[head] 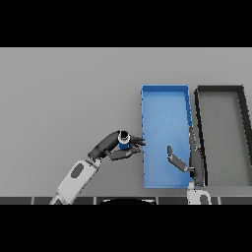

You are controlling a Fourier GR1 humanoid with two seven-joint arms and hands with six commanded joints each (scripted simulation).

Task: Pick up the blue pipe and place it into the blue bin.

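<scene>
The blue pipe (124, 141) is a short piece standing roughly upright, its dark open end facing up, held just left of the blue bin (165, 96) and close beside that bin's left wall, not inside it. The left hand (114, 146) is clamped on it: the fingers curl over the pipe from the upper left and the thumb closes in below it, with dark fingertips reaching past the pipe toward the bin's edge. Whether the pipe is raised off the grey table (64, 98) or touching it cannot be told from this view. The left arm runs in from the lower left, white and grey. No writing or label can be read on the pipe or on either container. The blue bin is a long rectangular tray lying lengthwise away from the robot; nothing lies on its floor, but the right hand (183, 161) hovers over its lower right part, fingers straight and held together, thumb pointing left, holding nothing. Just right of the blue bin, side by side with it, sits a black bin (241, 113) of similar shape with a grey floor and nothing in it.
</scene>
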